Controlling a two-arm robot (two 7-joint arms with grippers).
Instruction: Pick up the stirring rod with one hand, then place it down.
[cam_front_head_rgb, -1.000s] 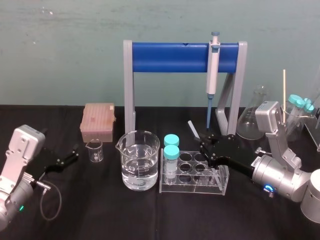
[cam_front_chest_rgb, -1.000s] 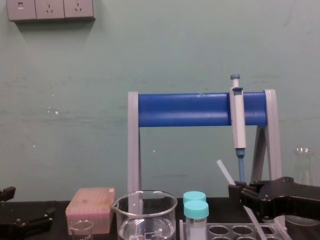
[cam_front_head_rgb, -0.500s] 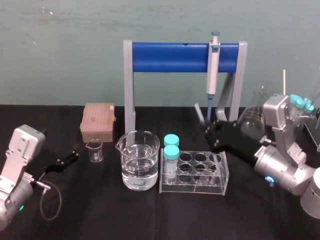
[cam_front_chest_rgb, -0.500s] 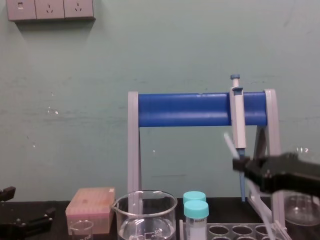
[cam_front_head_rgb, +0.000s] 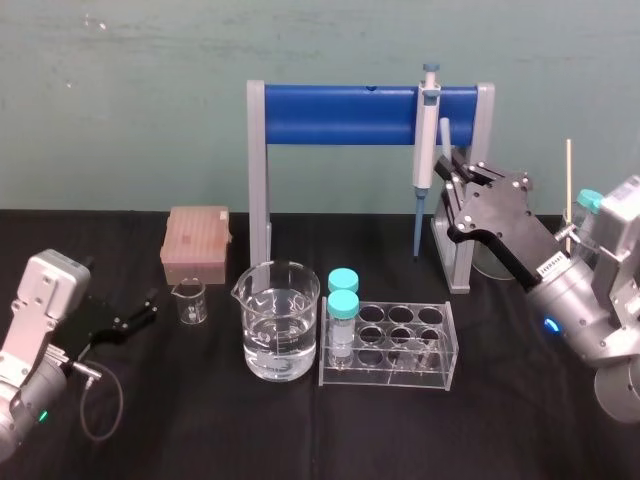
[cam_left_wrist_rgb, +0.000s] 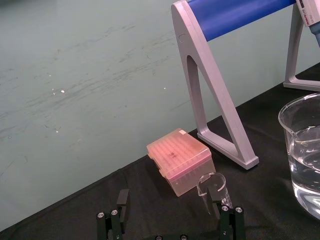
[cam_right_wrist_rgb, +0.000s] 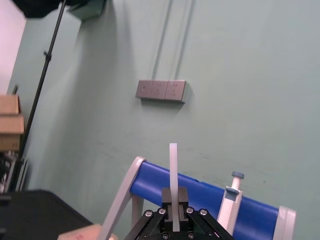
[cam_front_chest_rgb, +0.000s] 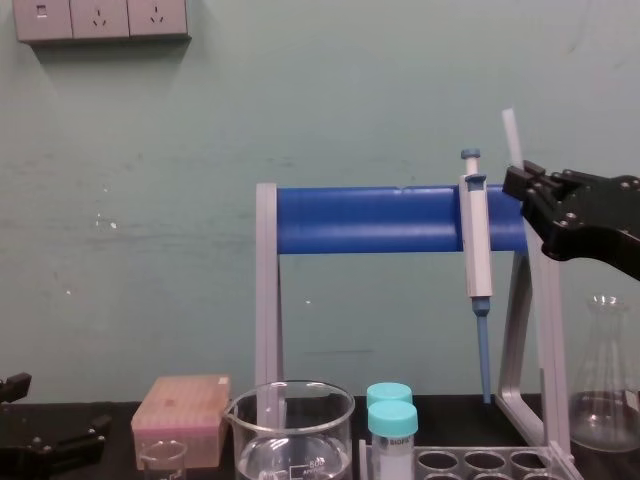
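Overall, the work surface is a table (cam_front_head_rgb: 200, 430) under a black cloth, set against a teal-green wall (cam_front_head_rgb: 140, 90) with a strip of sockets (cam_front_chest_rgb: 100, 19) high up. On the cloth stand a grey rack with a blue crossbar (cam_front_head_rgb: 340, 114), a pipette (cam_front_head_rgb: 425, 140) hanging from that bar, a beaker of water (cam_front_head_rgb: 280, 322), a clear tube rack (cam_front_head_rgb: 392, 348) holding two teal-capped tubes, a pink tip box (cam_front_head_rgb: 196, 243) and a small empty beaker (cam_front_head_rgb: 189, 301).

The stirring rod (cam_front_chest_rgb: 512, 133) is off the table, held high near the right end of the crossbar, just beside the pipette's top. It stands close to upright (tilted slightly in the chest view). The right gripper (cam_front_chest_rgb: 520, 182) pinches it between pressed-together fingers, and the rod's upper end sticks out above the fingertips; the right wrist view confirms the grip.

The left gripper (cam_left_wrist_rgb: 172, 226) sits low over the cloth at the left, fingers spread, near the small beaker.
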